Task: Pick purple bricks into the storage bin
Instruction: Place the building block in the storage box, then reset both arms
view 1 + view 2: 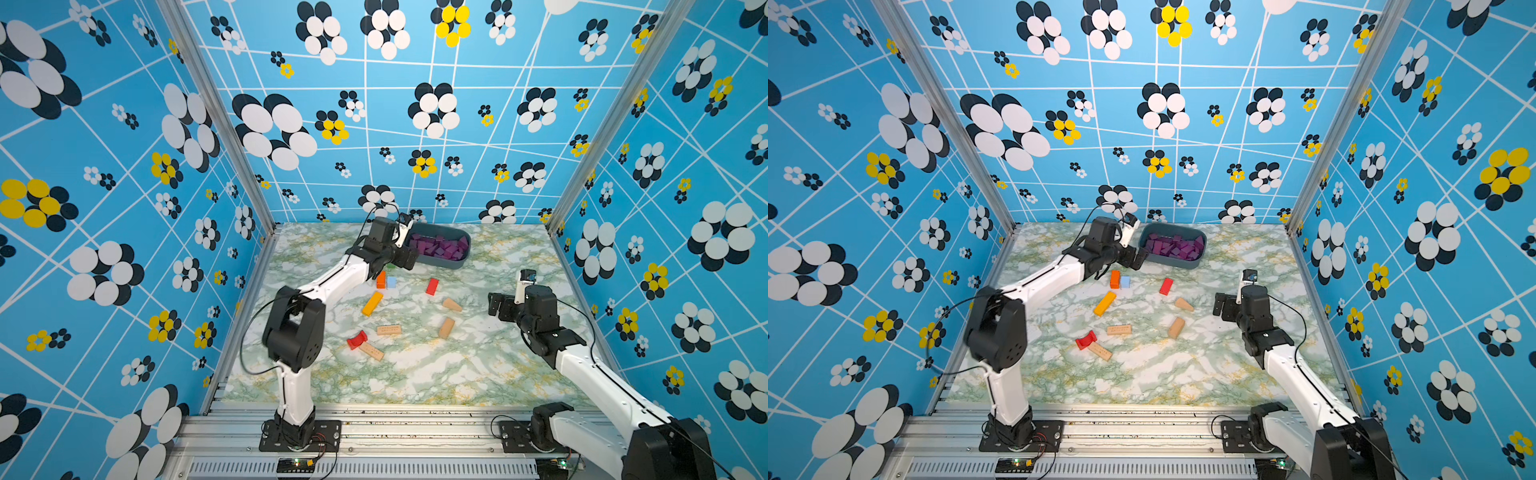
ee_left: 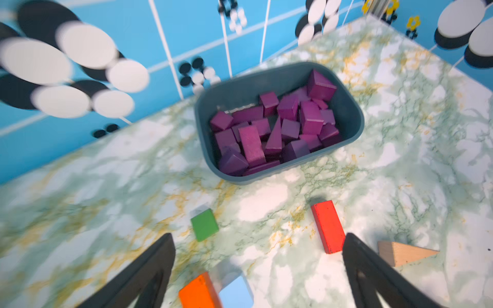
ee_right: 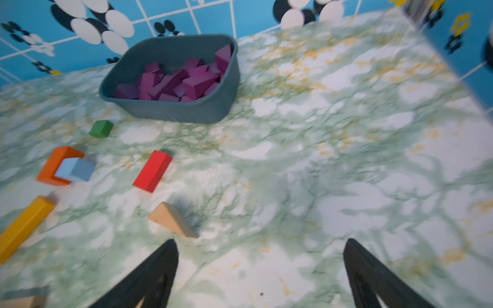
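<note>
the left fingers (image 2: 157, 262), near the storage bin (image 2: 256, 82), and the right fingers (image 3: 160, 265), well apart from it, both gape empty, seemingly because all visible purple bricks (image 2: 252, 145) already lie inside.

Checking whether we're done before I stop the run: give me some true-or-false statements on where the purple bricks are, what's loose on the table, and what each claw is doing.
1. All purple bricks in view lie in the storage bin. True.
2. A purple brick lies loose on the table. False: the loose blocks seen are red, orange, yellow, green, light blue or tan.
3. The left claw is shut on a brick. False: it is open and empty.
4. The right claw is open and empty. True.
5. The green block sits in the bin. False: it lies on the table, outside the bin.
</note>
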### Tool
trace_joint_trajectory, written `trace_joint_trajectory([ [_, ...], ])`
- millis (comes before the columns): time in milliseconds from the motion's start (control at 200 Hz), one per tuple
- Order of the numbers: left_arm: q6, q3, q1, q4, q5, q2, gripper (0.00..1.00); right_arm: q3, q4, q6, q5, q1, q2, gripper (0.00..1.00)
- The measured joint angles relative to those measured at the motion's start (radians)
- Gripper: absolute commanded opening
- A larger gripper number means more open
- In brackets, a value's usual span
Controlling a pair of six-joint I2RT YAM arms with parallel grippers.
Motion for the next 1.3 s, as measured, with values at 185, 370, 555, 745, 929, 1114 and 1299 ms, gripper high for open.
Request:
trace_joint_trajectory([
  [185, -0.011, -0.407, 0.082, 0.237, -0.090, -0.350, 1.00, -0.163, 0.406, -0.116, 0.158, -0.108, 0.072, 0.99],
  [370, -0.042, -0.697, 0.248, 0.340, -0.174, -0.496, 0.99, -0.170, 0.520, -0.153, 0.155, -0.145, 0.231, 0.99],
  [555, -0.043, -0.877, 0.341, 0.398, -0.206, -0.579, 0.99, -0.132, 0.529, -0.141, 0.090, -0.164, 0.234, 0.99],
  [745, -0.040, -0.981, 0.418, 0.529, -0.241, -0.597, 1.00, -0.146, 0.580, -0.119, 0.067, -0.166, 0.303, 0.99],
  [929, -0.055, -1.071, 0.483, 0.705, -0.221, -0.483, 0.99, -0.172, 0.792, -0.107, 0.052, -0.178, 0.504, 0.99],
  [1114, -0.082, -1.087, 0.488, 0.917, -0.137, -0.378, 0.99, -0.203, 0.884, -0.107, 0.047, -0.178, 0.521, 0.99],
  [1299, -0.089, -1.093, 0.493, 1.023, -0.072, -0.238, 1.00, -0.300, 1.081, -0.108, 0.042, -0.178, 0.532, 0.99],
])
